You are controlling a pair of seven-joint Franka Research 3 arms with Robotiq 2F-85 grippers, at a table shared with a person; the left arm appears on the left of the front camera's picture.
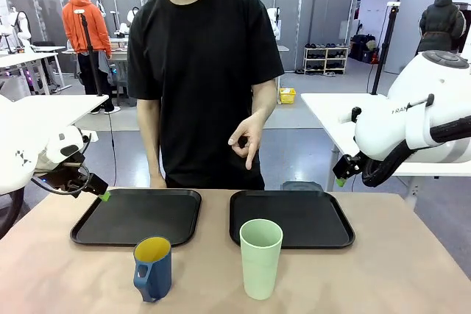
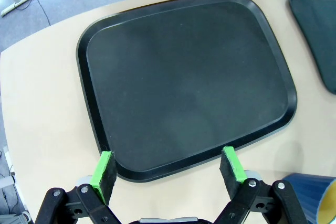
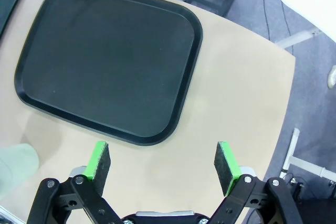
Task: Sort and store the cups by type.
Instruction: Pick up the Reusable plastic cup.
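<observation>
Near the table's front edge stands a dark-blue mug (image 1: 153, 268) with a handle and a yellow inside; its rim also pokes in at the left wrist view's corner (image 2: 314, 192). To its right stands a tall pale mint-green tumbler (image 1: 260, 257), seen blurred in the right wrist view (image 3: 14, 169). My left gripper (image 2: 168, 167) hangs open above the near edge of the left black tray (image 2: 184, 82), holding nothing. My right gripper (image 3: 164, 164) hangs open over bare table by the right black tray (image 3: 105, 61), also holding nothing.
Two black trays (image 1: 140, 215) (image 1: 291, 217) lie side by side at the table's far half. A person in a black shirt stands at the far edge, one hand (image 1: 245, 139) raised over the right tray. My arms sit at the table's left (image 1: 70, 170) and right (image 1: 383, 156) sides.
</observation>
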